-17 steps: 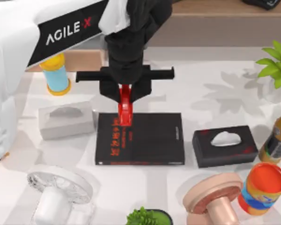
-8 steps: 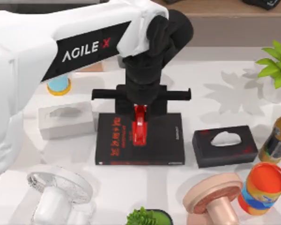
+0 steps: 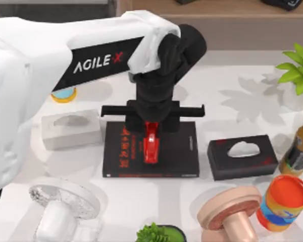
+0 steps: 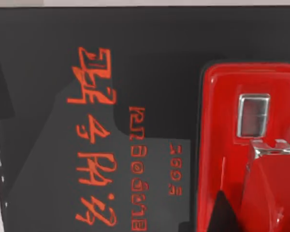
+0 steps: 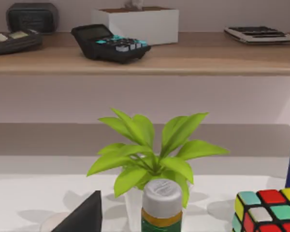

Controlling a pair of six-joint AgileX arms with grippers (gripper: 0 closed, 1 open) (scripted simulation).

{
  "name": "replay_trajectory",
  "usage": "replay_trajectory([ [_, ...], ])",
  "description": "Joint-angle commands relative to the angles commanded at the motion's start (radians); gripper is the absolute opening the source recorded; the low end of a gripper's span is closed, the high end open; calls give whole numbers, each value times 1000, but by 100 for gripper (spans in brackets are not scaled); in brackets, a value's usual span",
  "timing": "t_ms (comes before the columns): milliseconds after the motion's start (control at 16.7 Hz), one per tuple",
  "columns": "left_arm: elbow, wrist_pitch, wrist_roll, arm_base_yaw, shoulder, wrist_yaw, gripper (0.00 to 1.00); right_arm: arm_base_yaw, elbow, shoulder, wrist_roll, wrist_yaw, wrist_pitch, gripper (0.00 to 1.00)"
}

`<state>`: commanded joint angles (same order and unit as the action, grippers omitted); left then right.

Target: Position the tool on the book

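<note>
The black book [image 3: 177,151] with red lettering lies flat at the middle of the table. The small red tool [image 3: 151,146] is over the book's centre, pointing toward the front edge. My left gripper [image 3: 151,127] hangs straight above the book's far edge, shut on the tool's far end. In the left wrist view the tool [image 4: 232,145] sits close over the book's cover [image 4: 63,58]; whether it touches the cover is unclear. My right arm is parked off to the right, its wrist camera facing a plant [image 5: 150,154].
A grey tissue box [image 3: 70,128] lies left of the book and a black tissue box [image 3: 242,156] right of it. A white stand [image 3: 63,201], a pink stand [image 3: 230,214] and an orange can [image 3: 285,201] line the front. A plant [image 3: 298,70] is at the far right.
My left gripper has carried the tool from the book's far edge to over its cover and has come lower. The book has not moved.
</note>
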<state>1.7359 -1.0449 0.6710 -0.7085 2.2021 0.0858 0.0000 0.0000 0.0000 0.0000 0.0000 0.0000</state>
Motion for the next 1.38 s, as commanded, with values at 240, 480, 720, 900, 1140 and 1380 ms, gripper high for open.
replay_trajectory([
  [240, -2, 3, 0, 0, 1, 0, 0, 0, 0, 0, 0, 0, 0, 100],
  [480, -2, 3, 0, 0, 1, 0, 30, 0, 0, 0, 0, 0, 0, 100],
  [720, -2, 3, 0, 0, 1, 0, 60, 0, 0, 0, 0, 0, 0, 100],
  [900, -2, 3, 0, 0, 1, 0, 83, 0, 0, 0, 0, 0, 0, 100],
  [1140, -2, 3, 0, 0, 1, 0, 100, 0, 0, 0, 0, 0, 0, 100],
  [1380, -2, 3, 0, 0, 1, 0, 100, 0, 0, 0, 0, 0, 0, 100],
])
